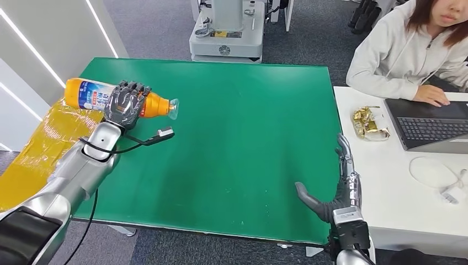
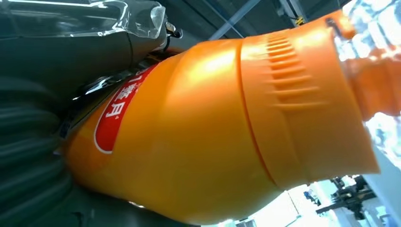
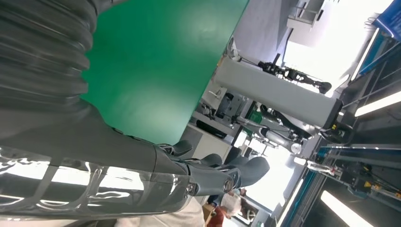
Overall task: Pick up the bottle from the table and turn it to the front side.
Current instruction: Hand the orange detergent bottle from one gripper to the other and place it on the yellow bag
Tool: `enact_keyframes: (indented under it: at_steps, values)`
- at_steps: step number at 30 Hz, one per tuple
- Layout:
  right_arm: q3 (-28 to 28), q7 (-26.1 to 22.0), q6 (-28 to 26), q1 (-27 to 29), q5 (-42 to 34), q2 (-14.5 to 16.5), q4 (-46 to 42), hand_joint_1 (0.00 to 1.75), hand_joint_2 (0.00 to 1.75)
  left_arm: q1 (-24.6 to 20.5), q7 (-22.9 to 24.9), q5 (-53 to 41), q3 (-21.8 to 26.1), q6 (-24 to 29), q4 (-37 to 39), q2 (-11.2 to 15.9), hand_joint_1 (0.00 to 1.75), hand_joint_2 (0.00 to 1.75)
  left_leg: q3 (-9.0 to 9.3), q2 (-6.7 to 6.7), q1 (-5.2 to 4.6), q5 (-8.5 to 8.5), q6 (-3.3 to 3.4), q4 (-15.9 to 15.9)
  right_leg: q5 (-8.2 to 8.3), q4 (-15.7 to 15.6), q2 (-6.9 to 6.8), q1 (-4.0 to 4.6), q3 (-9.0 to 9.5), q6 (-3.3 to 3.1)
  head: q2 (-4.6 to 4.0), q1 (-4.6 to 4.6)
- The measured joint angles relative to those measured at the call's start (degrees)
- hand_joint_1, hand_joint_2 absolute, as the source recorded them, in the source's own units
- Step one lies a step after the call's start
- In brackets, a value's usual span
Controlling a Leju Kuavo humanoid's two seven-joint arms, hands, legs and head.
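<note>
Currently held: orange bottle (image 1: 94,95), lying sideways in the air above the far left corner of the green table (image 1: 232,149), clear cap end pointing toward the table's middle, base end out past the edge over the yellow wrapped surface (image 1: 33,149).

Left hand (image 1: 126,105): fingers wrapped over the bottle's middle, partly covering the label; the left wrist view shows the bottle's orange shoulder (image 2: 227,132) pressed close against the palm.

Right hand (image 1: 336,185): fingers straight and apart, thumb out, holding nothing, at the table's near right edge.

Risks, judged:
- Slip. The body looks smooth and rounded; turning it inside a one-hand wrap could let it roll out of the fingers, and a fall here would probably land on the table or the yellow wrapped surface.
- Label hidden. The fingers lie across the print, so the front may be hard to confirm while the hold stays where it is.
- Cable snag. A black cable with a small plug (image 1: 164,132) hangs from the left wrist just below the bottle and could catch during a wrist turn.

Surroundings:
- White desk (image 1: 386,182) touching the table's right side, with a laptop (image 1: 430,124), gold-wrapped sweets (image 1: 370,122) and a white cable (image 1: 441,176).
- Person in a grey hoodie (image 1: 397,55) seated there, well apart from the bottle.
- Grey machine base (image 1: 226,38) beyond the far edge.

Nothing stands between the bottle and the table's bare middle.
</note>
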Motion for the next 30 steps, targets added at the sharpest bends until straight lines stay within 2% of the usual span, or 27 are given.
enact_keyframes:
  at_steps: [5, 12, 18, 25, 30]
  values:
    - [-2.11, -0.42, 0.85, 1.09, 1.30, 0.29, -0.93, 0.00, 1.75, 6.04, 3.12, -0.27, 3.71, -0.67, -4.13, 4.15, 1.75, 1.75, 0.05, 0.22, 0.00, -0.05, -0.07, -0.01, 0.00, 0.00, 0.26, -0.01, -0.05, -0.01, 0.00, -0.02]
    - [-4.28, 0.53, 1.37, 2.13, 2.59, 1.07, -2.47, 0.00, 1.75, 13.04, 4.09, -0.30, 8.12, -3.03, -9.78, 7.46, 1.75, 1.75, 0.01, 0.13, 0.00, -0.05, -0.07, -0.01, -0.01, -0.02, 0.16, -0.01, -0.05, 0.00, 0.00, -0.01]
    - [-6.21, 1.08, 1.31, 4.25, 3.15, 1.44, -5.11, 0.00, 1.75, 16.80, 2.20, -0.31, 11.72, -4.17, -12.43, 7.90, 1.75, 1.75, -0.01, 0.07, 0.00, -0.06, -0.07, -0.01, -0.04, -0.04, 0.08, -0.01, -0.05, 0.00, 0.00, -0.01]
    - [-7.60, 1.14, 1.58, 6.99, 4.34, 1.90, -7.98, 0.00, 1.75, 17.88, -1.35, -0.27, 13.07, -4.47, -12.41, 7.41, 1.75, 1.75, -0.01, 0.07, 0.00, -0.06, -0.07, -0.01, -0.04, -0.05, 0.07, -0.01, -0.05, 0.00, 0.00, -0.01]
    - [-7.71, 0.74, 1.80, 9.17, 5.15, 2.36, -9.51, 0.00, 1.75, 18.03, -3.91, -0.05, 13.35, -3.01, -9.25, 6.07, 1.75, 1.75, -0.01, 0.09, 0.00, -0.06, -0.07, -0.01, -0.04, -0.05, 0.10, -0.01, -0.05, 0.00, 0.00, -0.01]
